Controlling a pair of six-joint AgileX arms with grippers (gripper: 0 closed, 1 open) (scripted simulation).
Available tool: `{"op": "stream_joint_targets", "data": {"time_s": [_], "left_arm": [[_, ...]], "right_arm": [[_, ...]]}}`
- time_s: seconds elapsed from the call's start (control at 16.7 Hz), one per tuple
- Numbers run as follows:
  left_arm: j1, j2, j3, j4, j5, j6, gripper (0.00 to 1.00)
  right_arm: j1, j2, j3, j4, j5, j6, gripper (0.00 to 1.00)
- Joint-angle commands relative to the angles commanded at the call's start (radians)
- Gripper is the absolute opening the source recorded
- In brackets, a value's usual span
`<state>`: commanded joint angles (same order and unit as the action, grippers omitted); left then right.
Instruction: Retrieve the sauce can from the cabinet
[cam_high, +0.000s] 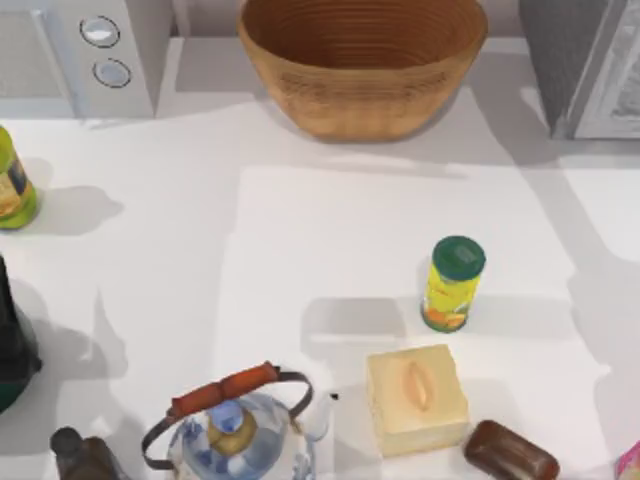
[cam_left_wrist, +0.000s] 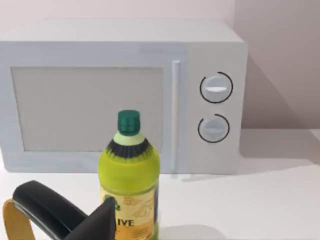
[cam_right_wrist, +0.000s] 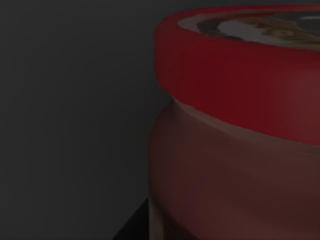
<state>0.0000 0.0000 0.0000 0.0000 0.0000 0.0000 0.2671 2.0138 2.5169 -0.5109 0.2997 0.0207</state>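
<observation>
The sauce can (cam_right_wrist: 235, 125) sits very close in the right wrist view. It has a red rim, a pale top label and a dark reddish body, and the space around it is dark. The grey cabinet (cam_high: 590, 70) stands at the table's back right corner. Part of my left gripper (cam_left_wrist: 55, 215) shows as a dark shape low in the left wrist view, just short of the green-yellow bottle (cam_left_wrist: 129, 185) in front of the microwave (cam_left_wrist: 120, 95). A dark pot or kettle sits at the table's left edge.
A wicker basket (cam_high: 362, 60) stands at the back centre, with the microwave (cam_high: 85, 55) at the back left. Toward the front are a yellow can with a green lid (cam_high: 453, 285), a pale yellow block (cam_high: 415, 398), a brown item (cam_high: 510, 452) and a glass kettle (cam_high: 235, 430).
</observation>
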Motion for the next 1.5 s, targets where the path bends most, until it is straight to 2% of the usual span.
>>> {"op": "stream_joint_targets", "data": {"time_s": [0.36,1.02,1.5], "left_arm": [[0.0,0.0,0.0,0.0,0.0,0.0,1.0],[0.0,0.0,0.0,0.0,0.0,0.0,1.0],[0.0,0.0,0.0,0.0,0.0,0.0,1.0]], "right_arm": [[0.023,-0.039,-0.025,-0.017,0.015,0.002,0.0],[0.225,-0.485,-0.277,-0.212,0.215,0.006,0.0],[0.21,-0.544,-0.338,-0.185,0.198,0.008,0.0]]}}
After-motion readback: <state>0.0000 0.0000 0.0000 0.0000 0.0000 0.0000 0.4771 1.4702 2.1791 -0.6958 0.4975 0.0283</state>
